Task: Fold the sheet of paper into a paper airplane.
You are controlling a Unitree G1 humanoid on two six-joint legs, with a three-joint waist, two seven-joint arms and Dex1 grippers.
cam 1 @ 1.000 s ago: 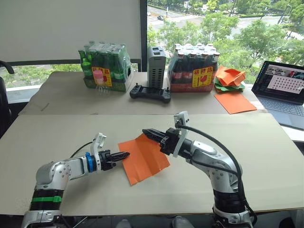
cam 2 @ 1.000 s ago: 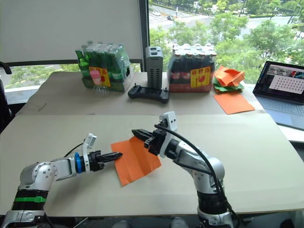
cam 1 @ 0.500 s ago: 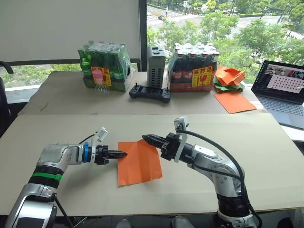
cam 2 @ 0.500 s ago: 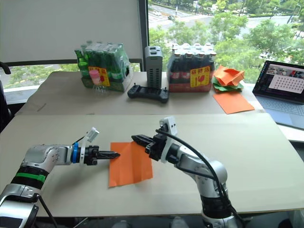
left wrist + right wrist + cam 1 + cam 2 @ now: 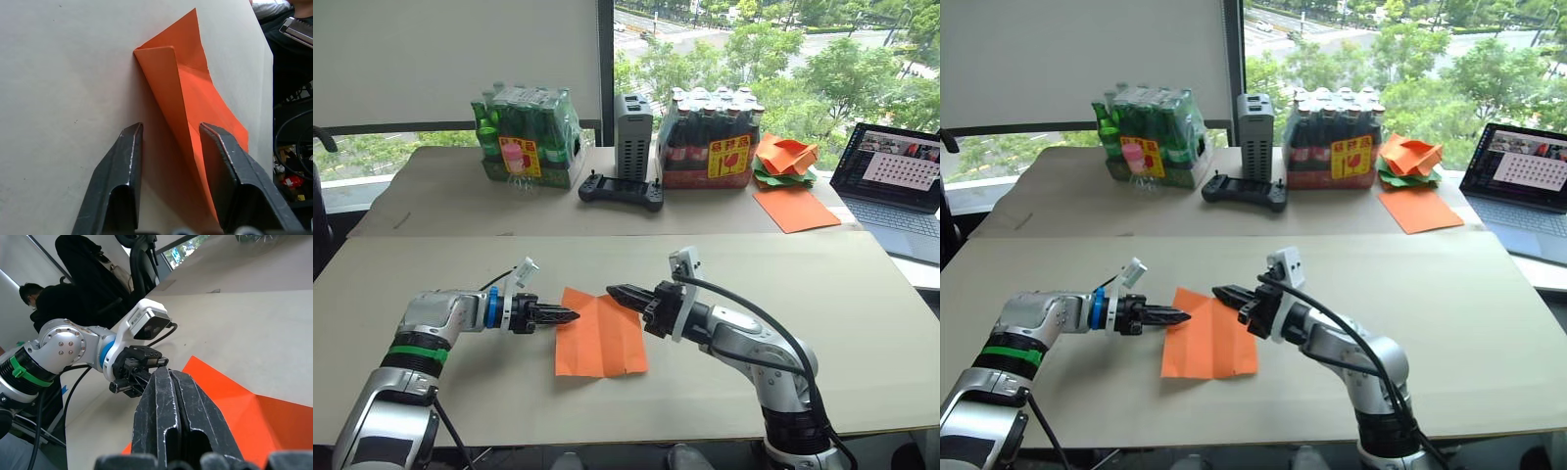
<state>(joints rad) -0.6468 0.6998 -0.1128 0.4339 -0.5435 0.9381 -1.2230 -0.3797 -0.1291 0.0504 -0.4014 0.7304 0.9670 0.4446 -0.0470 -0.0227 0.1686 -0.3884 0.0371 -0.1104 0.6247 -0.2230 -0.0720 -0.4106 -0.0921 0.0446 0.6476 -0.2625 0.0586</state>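
Orange sheet of paper (image 5: 602, 336) creased on surface (image 5: 862, 313); left gripper (image 5: 570, 315) fingers apart astride its left edge, right gripper (image 5: 613, 291) fingers together.

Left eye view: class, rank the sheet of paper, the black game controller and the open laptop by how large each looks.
1. The sheet of paper looks the larger of the two that can be ranked.
2. The game controller looks the smaller of them, though it also lies farther back.
Unranked: the laptop, cut off by the picture's edge and farther away, so its place is unsure.
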